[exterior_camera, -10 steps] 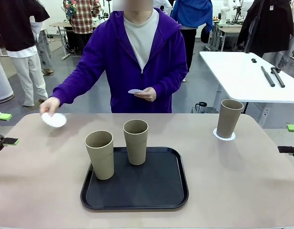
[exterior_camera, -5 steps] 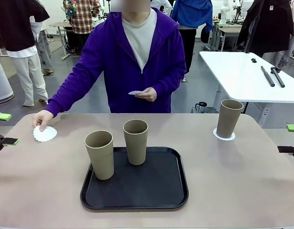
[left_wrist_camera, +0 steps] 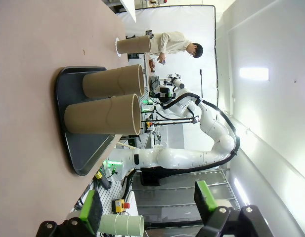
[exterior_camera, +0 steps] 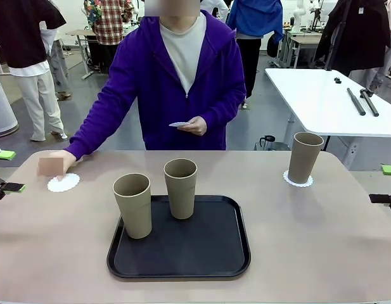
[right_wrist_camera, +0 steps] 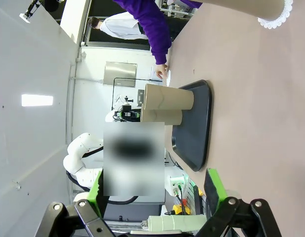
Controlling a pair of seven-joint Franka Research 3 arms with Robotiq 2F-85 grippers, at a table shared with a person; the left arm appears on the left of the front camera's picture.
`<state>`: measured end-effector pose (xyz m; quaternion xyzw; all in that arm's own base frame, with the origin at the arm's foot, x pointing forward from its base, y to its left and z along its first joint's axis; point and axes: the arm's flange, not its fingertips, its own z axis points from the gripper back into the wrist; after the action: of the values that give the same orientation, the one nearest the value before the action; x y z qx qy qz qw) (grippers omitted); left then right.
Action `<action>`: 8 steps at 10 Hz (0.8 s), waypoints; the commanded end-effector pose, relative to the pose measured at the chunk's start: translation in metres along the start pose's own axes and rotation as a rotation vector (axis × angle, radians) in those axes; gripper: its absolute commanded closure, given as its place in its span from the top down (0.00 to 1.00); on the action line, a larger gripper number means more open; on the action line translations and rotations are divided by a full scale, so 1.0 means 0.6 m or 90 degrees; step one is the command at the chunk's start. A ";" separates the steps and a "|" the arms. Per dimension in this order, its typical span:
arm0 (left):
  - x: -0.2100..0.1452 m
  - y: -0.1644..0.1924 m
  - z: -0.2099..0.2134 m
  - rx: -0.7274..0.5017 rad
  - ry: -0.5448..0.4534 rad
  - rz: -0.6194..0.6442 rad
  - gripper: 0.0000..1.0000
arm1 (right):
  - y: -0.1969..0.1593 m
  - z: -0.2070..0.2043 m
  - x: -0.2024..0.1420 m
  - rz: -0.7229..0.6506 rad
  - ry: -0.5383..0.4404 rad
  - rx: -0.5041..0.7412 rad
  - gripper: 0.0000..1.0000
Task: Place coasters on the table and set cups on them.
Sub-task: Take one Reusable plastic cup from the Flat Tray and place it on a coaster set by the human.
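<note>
Left gripper [left_wrist_camera: 147, 207]: jaws spread wide with nothing between them, hanging off the end of the table [exterior_camera: 309, 240]. From the front, its finger ends just poke in at the picture's left edge.
Right gripper [right_wrist_camera: 154, 190]: spread wide and empty too. A blurred block sits behind the gap, so what lies past it is hard to read.
Tray [exterior_camera: 182, 253]: black with rounded corners, lying mid-table on the robot's side.
Tray cups: two stand upright on the tray. The left cup [exterior_camera: 133, 206] is nearer the robot and the right cup [exterior_camera: 181, 189] is just behind it. They are close, but they do not touch.
Third cup [exterior_camera: 305, 157]: upright at the table's far right, well apart from the tray. It stands on a coaster [exterior_camera: 298, 180], of which no more than a scalloped fringe shows around the base. In the right wrist view the picture edge cuts off most of the cup.
Loose coaster [exterior_camera: 63, 183]: flat on the table at its far left, with no cup on it.
Outstretched hand [exterior_camera: 52, 166]: at the loose coaster's far edge and smeared over. I cannot tell whether the fingers press the paper or have let go.
Other hand [exterior_camera: 195, 125]: held at the chest, pinching spare coasters [exterior_camera: 179, 123], thin and white. They are too small to count.
</note>
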<state>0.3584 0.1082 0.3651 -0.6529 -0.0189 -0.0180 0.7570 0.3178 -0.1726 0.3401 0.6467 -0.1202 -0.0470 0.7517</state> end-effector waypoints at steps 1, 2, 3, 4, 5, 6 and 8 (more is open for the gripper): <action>-0.002 -0.003 0.002 -0.008 -0.002 -0.008 1.00 | 0.001 0.001 -0.001 0.002 -0.003 0.007 1.00; -0.002 -0.003 0.002 -0.008 -0.002 -0.008 1.00 | 0.001 0.001 -0.001 0.002 -0.003 0.007 1.00; -0.002 -0.003 0.002 -0.008 -0.002 -0.008 1.00 | 0.001 0.001 -0.001 0.002 -0.003 0.007 1.00; -0.002 -0.003 0.002 -0.008 -0.002 -0.008 1.00 | 0.001 0.001 -0.001 0.002 -0.003 0.007 1.00; -0.002 -0.003 0.002 -0.008 -0.002 -0.008 1.00 | 0.001 0.001 -0.001 0.002 -0.003 0.007 1.00; -0.002 -0.003 0.002 -0.008 -0.002 -0.008 1.00 | 0.001 0.001 -0.001 0.002 -0.003 0.007 1.00; -0.002 -0.003 0.002 -0.008 -0.002 -0.008 1.00 | 0.001 0.001 -0.001 0.002 -0.003 0.007 1.00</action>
<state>0.3584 0.1082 0.3651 -0.6529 -0.0189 -0.0181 0.7570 0.3178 -0.1726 0.3401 0.6467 -0.1202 -0.0470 0.7517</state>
